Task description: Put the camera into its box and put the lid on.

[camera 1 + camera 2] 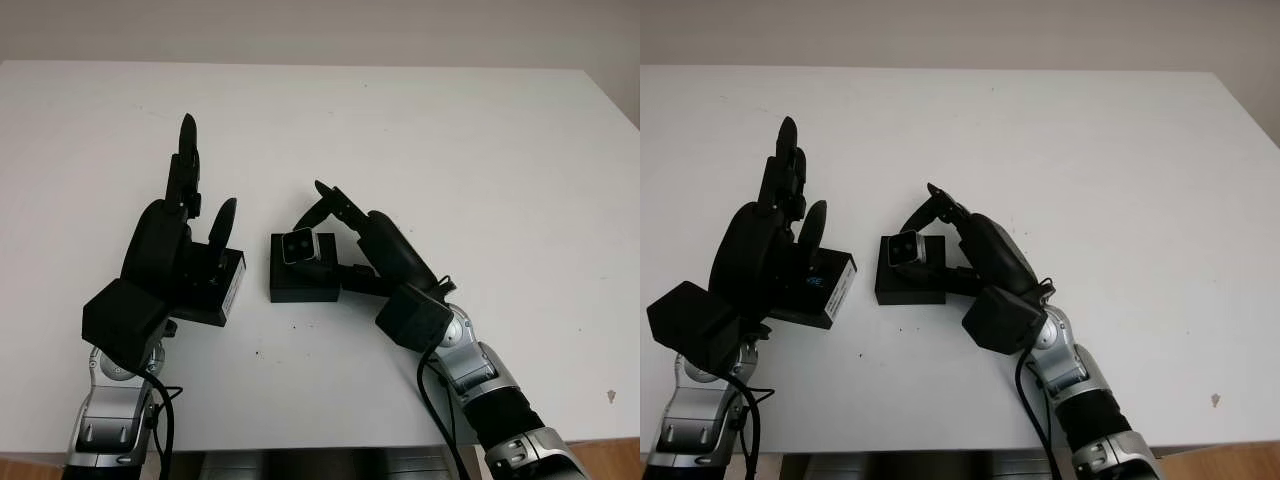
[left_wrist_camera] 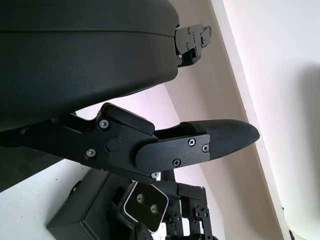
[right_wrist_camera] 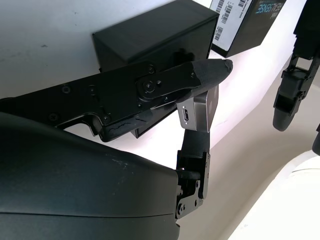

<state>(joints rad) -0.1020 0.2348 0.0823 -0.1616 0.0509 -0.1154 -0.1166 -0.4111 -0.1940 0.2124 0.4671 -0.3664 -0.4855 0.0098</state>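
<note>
A small silver camera [image 1: 298, 246] hangs just over the open black box [image 1: 303, 283] at the middle of the white table [image 1: 450, 130]. My right hand [image 1: 322, 215] is shut on it, pinching its sides; the right wrist view shows the camera [image 3: 200, 112] between a fingertip [image 3: 210, 70] and a lower finger, above the box [image 3: 155, 35]. The black lid [image 1: 228, 290], with a white label on its side, lies to the left of the box. My left hand [image 1: 205, 175] is open and hovers over the lid, covering most of it.
The box and lid sit close together near the table's middle. Bare white tabletop stretches behind and to the right of them. A wall runs along the table's far edge.
</note>
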